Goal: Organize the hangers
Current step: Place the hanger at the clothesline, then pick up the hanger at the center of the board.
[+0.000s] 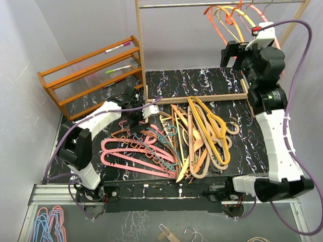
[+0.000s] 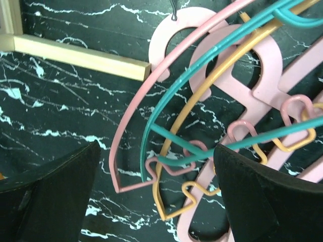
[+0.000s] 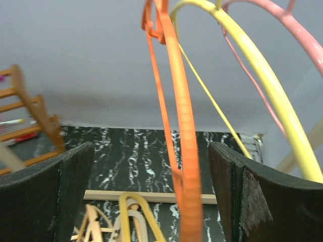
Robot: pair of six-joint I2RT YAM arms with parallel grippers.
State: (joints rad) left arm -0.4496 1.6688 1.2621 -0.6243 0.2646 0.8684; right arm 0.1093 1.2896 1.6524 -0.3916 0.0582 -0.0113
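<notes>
Most hangers (image 1: 202,136) lie heaped mid-frame on the worktop (image 1: 202,80); a few hang on the rail (image 1: 202,4) upper right (left gripper (image 2: 156,151) and right gripper (image 3: 151,146) both spread apart, gripping nothing)

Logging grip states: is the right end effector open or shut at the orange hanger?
Open: the right end effector has its fingers wide apart, with the orange hanger between them.

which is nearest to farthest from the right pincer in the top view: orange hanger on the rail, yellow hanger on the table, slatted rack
1. orange hanger, on the rail, beside the right pincer
2. yellow hanger, lying on the table below
3. slatted rack, far left at the back
</notes>
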